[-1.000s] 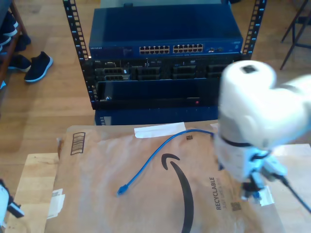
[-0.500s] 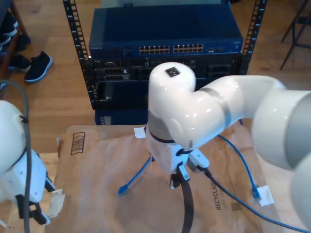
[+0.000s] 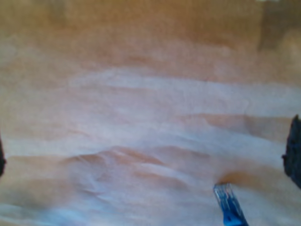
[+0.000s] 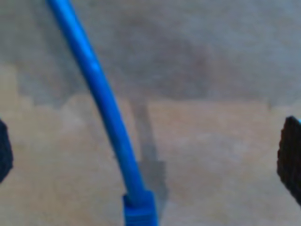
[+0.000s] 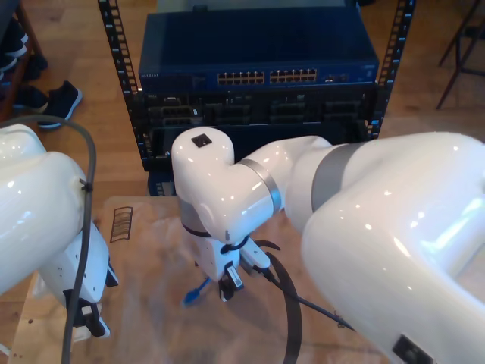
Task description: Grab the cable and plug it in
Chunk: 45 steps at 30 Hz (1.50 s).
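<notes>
The blue cable (image 4: 106,103) runs between the wide-apart dark fingers (image 4: 291,160) of my second gripper (image 4: 146,155), which is open; the cable's plug boot (image 4: 139,212) lies on the brown paper just below it. In the exterior view a short piece of the cable (image 5: 197,291) shows beside my second gripper (image 5: 227,284), while the big white arm hides the rest of it. My first gripper (image 3: 148,155) is open over bare paper, and the clear-blue plug (image 3: 229,205) lies off to one side. Its arm stands at the exterior view's left, with the gripper (image 5: 89,322) low.
A blue network switch (image 5: 258,76) with rows of ports sits in a black rack behind the table. Brown paper (image 5: 144,250) covers the wooden table (image 5: 30,326). Shoes (image 5: 57,102) lie on the floor at the exterior view's left.
The second arm has swept from the exterior view's right to the left across the paper and now stands over the cable's plug end. The first arm has come further into view at the left.
</notes>
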Available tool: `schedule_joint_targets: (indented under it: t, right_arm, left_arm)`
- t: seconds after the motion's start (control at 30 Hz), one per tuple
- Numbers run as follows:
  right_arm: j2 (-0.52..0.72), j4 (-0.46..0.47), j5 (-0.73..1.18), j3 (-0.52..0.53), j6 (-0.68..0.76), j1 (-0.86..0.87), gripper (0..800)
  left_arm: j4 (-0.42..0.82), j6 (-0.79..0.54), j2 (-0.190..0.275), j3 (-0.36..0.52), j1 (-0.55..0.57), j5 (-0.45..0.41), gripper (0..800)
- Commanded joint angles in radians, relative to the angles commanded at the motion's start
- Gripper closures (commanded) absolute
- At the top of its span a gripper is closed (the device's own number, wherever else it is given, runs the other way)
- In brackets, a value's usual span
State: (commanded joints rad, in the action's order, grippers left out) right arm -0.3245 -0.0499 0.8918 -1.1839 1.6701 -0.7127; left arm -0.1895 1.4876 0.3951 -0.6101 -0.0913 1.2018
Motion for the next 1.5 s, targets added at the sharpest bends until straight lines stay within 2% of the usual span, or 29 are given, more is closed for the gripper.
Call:
schedule_joint_targets:
  t: [0.2,0.33,0.53,0.67,0.77,0.83,0.93,1.03,1.2,1.3,1.5]
  right_arm:
    - [-0.02,0.0,-0.003,0.0,-0.002,0.031,126]
    - [-0.02,-0.012,-0.005,-0.002,0.002,0.032,296]
    - [-0.018,-0.025,-0.005,-0.002,0.005,0.043,364]
    - [-0.017,-0.025,-0.005,0.0,0.006,0.044,545]
    - [-0.015,-0.031,-0.005,0.0,0.006,0.048,768]
    - [-0.012,-0.066,-0.003,0.0,0.006,0.049,799]
    - [-0.008,-0.103,-0.002,0.0,0.008,0.068,800]
    - [0.057,-0.169,0.009,0.014,0.029,0.095,800]
    - [0.304,-0.221,0.026,0.167,0.091,0.221,800]
    - [0.471,-0.308,0.031,0.259,0.087,0.301,800]
    - [0.727,-0.499,0.195,0.285,0.08,0.391,800]
  left_arm:
    - [0.0,0.0,0.0,-0.002,0.006,0.002,0]
    - [0.0,0.0,0.003,0.002,0.005,0.003,0]
    - [0.0,0.002,0.003,0.003,0.005,0.005,0]
    - [0.0,0.002,0.002,0.003,0.006,0.003,0]
    - [0.0,0.0,0.003,0.002,0.006,0.005,0]
    - [0.0,0.002,0.005,0.0,0.005,0.005,0]
    - [-0.002,0.014,0.006,-0.009,0.005,0.025,0]
    - [-0.063,0.04,0.006,-0.075,0.0,0.086,0]
    - [-0.299,0.04,0.006,-0.219,-0.008,0.215,0]
    - [-0.391,0.04,0.003,-0.278,-0.035,0.245,0]
    - [-0.499,0.035,-0.008,-0.345,-0.04,0.253,0]
